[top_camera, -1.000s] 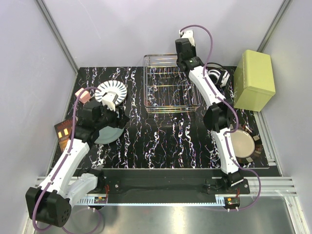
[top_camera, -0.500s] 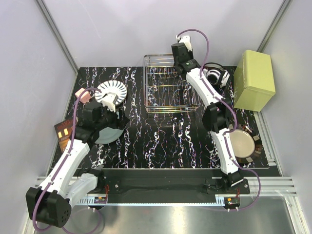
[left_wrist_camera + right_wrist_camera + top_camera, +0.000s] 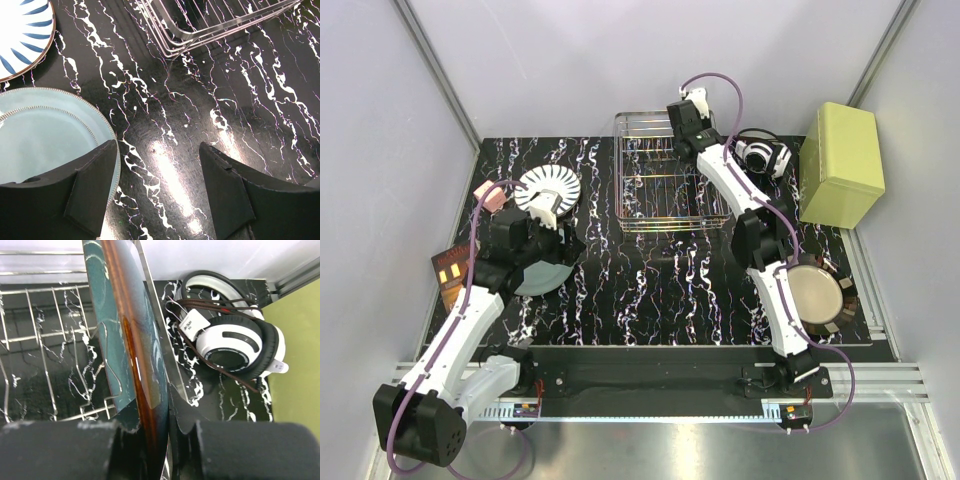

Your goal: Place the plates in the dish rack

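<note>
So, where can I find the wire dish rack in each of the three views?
Top external: the dish rack stands at top centre, at the far side of the table.
Left wrist: one corner of it shows along the top edge, towards the right.
Right wrist: it fills the left side, behind the dark teal plate.
Shared landmark: the black marbled tabletop.

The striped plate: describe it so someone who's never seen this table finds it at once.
Start at the wire dish rack at the back middle of the black marbled table. Left of it, near the back left corner, the striped plate lies flat, beyond the pale blue plate. It alone is white with dark radial stripes.
</note>
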